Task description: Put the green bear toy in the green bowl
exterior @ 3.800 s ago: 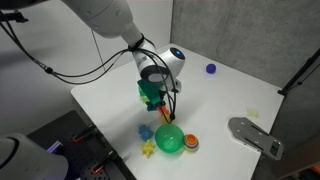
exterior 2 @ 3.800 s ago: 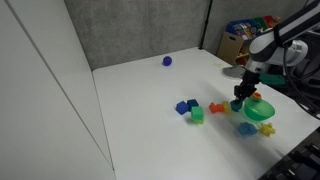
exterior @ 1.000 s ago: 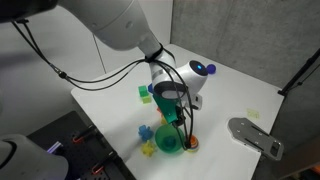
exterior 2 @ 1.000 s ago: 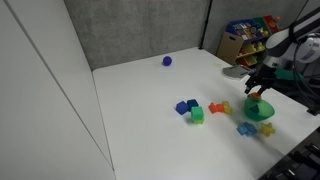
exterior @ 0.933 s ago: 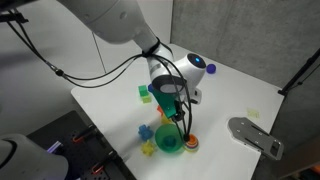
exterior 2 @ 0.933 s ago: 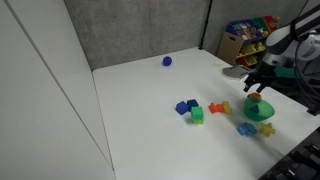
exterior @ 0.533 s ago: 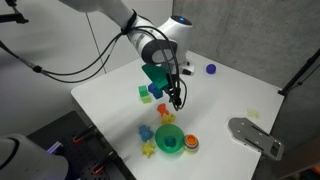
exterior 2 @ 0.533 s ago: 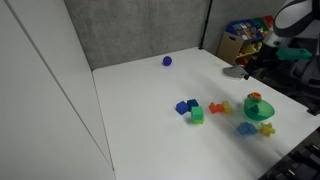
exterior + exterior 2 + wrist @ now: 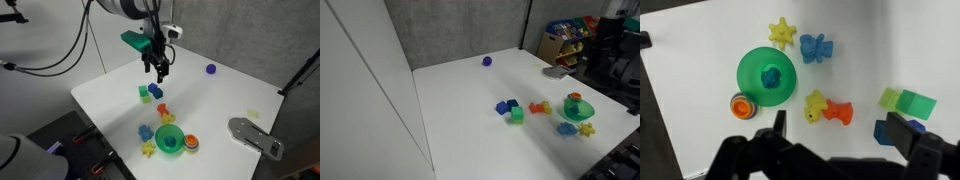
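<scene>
A: Finish of the green bowl (image 9: pixel 748 60) below the claw (image 9: pixel 840 135)?
B: Smooth plastic, slight sheen. The green bear toy (image 9: pixel 770 77) in it looks duller.
A: And the table (image 9: pixel 700 40)?
B: White, smooth, matt. Claw fingers (image 9: pixel 780 128): matt black.

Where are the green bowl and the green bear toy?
green bowl (image 9: pixel 748 72), wrist view, on its left inner wall.
green bear toy (image 9: pixel 770 77), wrist view, on its middle, inside the bowl.

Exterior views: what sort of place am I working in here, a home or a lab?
Most likely a lab or office test room, not a home: a plain white table, grey panel walls behind it, and what looks like a box of coloured toys stored in the back corner.
</scene>
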Available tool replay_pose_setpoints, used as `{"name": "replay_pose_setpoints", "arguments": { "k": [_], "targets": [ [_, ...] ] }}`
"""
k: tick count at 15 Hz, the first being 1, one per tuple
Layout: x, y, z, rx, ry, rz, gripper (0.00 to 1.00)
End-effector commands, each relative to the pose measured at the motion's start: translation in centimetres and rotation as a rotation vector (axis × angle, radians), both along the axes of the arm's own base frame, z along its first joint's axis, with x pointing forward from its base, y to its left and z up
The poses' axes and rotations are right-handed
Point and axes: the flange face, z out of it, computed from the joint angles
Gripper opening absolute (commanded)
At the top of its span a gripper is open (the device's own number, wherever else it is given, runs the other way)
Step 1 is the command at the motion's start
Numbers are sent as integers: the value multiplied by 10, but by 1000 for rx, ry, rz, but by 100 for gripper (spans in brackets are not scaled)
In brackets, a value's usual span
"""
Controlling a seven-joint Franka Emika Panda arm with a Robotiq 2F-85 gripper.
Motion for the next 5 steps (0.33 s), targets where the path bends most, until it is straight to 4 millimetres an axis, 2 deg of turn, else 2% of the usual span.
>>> {"name": "replay_pose_setpoints", "arguments": {
  "k": [1, 2, 3, 5],
  "targets": [
    [-15, 6, 35, -26, 0, 8, 100],
    [-18, 6, 38, -26, -6, 8, 100],
    [-11, 6, 29, -4, -6, 10, 100],
    [-13, 6, 36, -6, -15, 11, 100]
  ]
}}
